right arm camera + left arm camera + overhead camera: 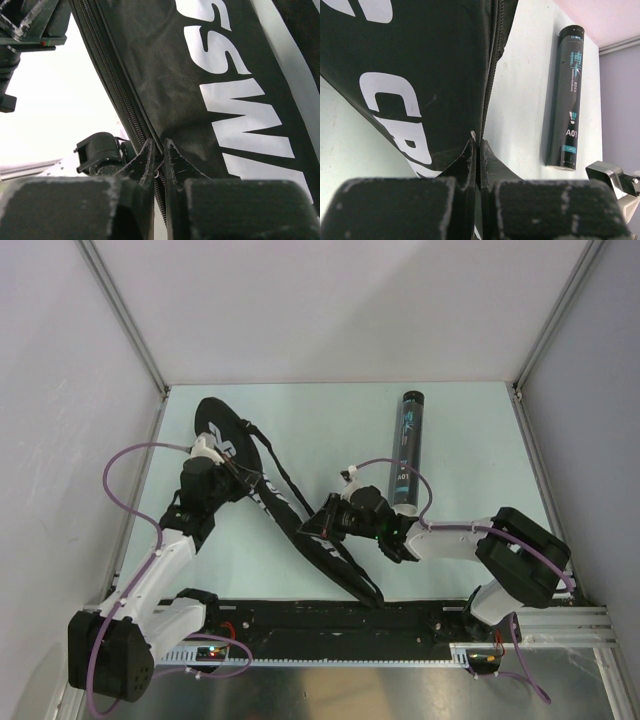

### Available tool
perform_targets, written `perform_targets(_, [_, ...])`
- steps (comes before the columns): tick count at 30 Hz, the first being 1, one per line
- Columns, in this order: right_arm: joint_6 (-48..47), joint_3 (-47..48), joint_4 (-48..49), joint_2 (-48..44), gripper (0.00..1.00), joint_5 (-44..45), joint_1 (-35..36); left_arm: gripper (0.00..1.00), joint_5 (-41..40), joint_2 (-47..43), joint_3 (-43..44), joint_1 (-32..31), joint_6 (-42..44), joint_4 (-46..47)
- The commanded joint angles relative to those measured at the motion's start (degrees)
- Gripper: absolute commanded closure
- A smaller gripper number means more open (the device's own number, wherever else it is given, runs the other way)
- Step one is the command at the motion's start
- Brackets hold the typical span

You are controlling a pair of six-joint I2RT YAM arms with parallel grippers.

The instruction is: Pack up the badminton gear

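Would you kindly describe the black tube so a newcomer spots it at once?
On the pale table, look right of centre. A long black tube lies there, clear of the racket bag. Only it is a rigid cylinder with teal lettering.

racket bag: black woven cloth, matt, faintly creased; white letters printed flat | zip running down between the right jaws: fine black ribbed teeth | tube right of the left jaws: smooth glossy black, printed label | left gripper, right gripper: grainy matt black plastic, edges scuffed whitish | table: pale, smooth, dull
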Motion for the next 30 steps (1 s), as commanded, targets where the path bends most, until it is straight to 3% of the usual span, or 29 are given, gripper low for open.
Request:
perform_targets(1, [-2.3, -1.0, 2.0, -2.5, 0.97, 2.6, 0.4, 1.0, 2.0, -0.7, -0.3, 0.0, -1.1, 2.3])
perform_targets(9, [-7.8, -3.8, -1.1, -8.1, 1.0, 7.2, 0.4, 1.0, 0.2, -0.3, 1.5, 0.1, -0.3, 0.6])
perform_targets(15, [-13.0, -6.8, 2.1, -10.8, 0.99, 0.1, -0.3, 1.0, 0.4, 0.6, 3.2, 0.2, 0.2, -0.1])
perform_targets(18, [-21.7, -5.3, 0.3, -11.7, 0.8, -6.9, -1.6, 1.0, 1.8, 0.7, 3.6, 0.2, 1.2, -0.1])
perform_targets(22, [-29.6, -3.6, -4.3, -13.1, 0.57, -9.6, -2.2, 1.0, 3.1, 0.2, 3.4, 0.1, 2.3, -0.2])
perform_targets(26, [-32.1, -1.6, -5.0, -12.2, 0.46, -13.7, -3.1, 1.0, 4.2, 0.5, 3.3, 0.2, 2.4, -0.3])
perform_targets(30, [-33.7, 1.3, -6.7, -10.7, 0.44, -15.9, -3.1, 1.0, 4.9, 1.0, 3.5, 0.2, 2.4, -0.2])
